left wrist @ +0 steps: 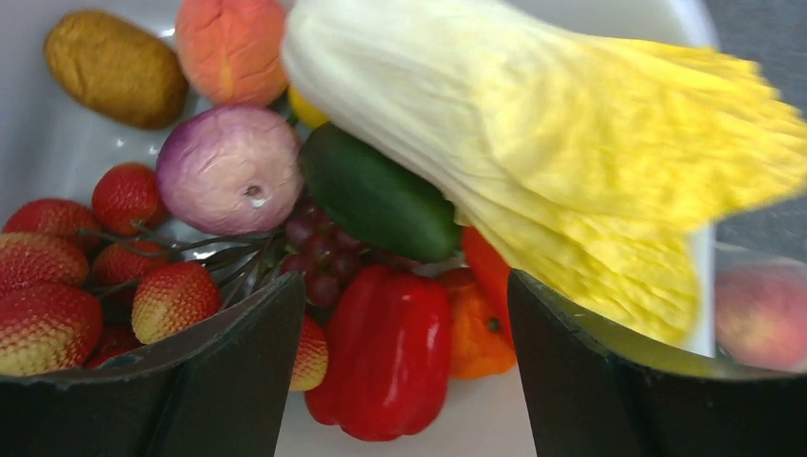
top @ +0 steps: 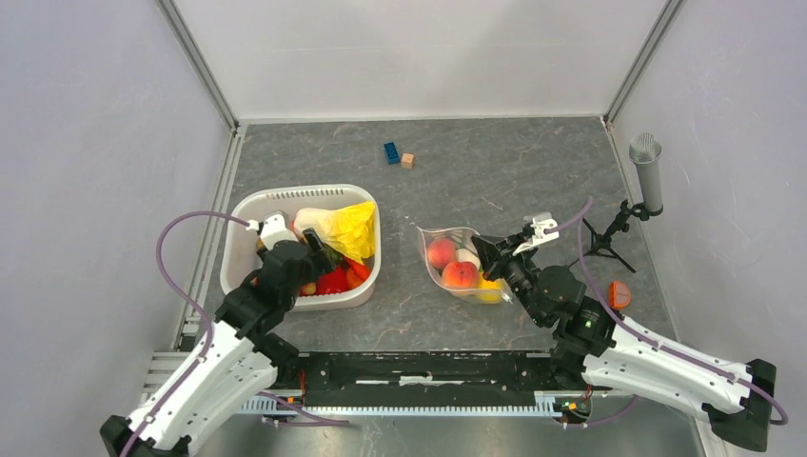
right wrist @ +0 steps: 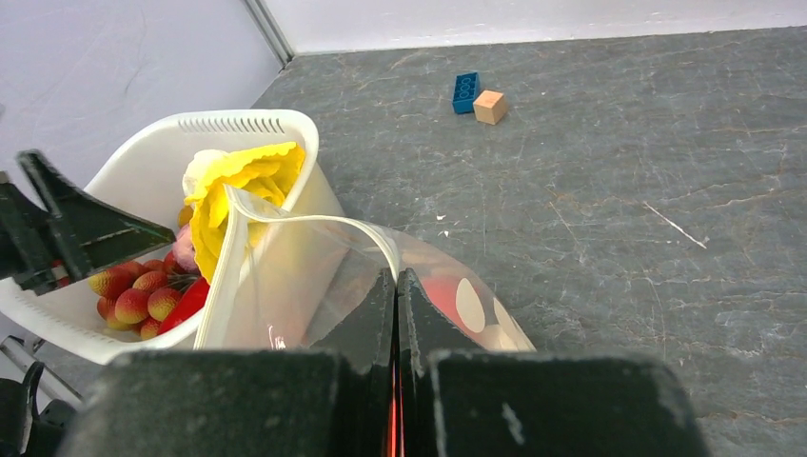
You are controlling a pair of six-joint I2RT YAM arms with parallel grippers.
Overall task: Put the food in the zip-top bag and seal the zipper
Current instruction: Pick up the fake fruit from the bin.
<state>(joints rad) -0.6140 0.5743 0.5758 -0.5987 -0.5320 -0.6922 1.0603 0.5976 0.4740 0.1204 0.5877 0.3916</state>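
My left gripper (left wrist: 404, 286) hangs spread wide, grasping nothing, over the basket (top: 249, 205); the yellow piece (left wrist: 609, 143) hides much of the food (left wrist: 390, 352) there. Rightward the zip-top bag (top: 433, 240) is held up, peaches (top: 460, 275) inside, my right gripper (right wrist: 397, 281) clenched on its rim.

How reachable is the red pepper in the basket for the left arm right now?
Probably yes: the left gripper hangs open right above the red pepper, which lies uncovered in the basket. A strawberry and an orange piece crowd its sides only.

Blue brick (top: 391, 152), wooden cube (top: 407, 160), white basket (top: 235, 262), microphone (top: 646, 169)
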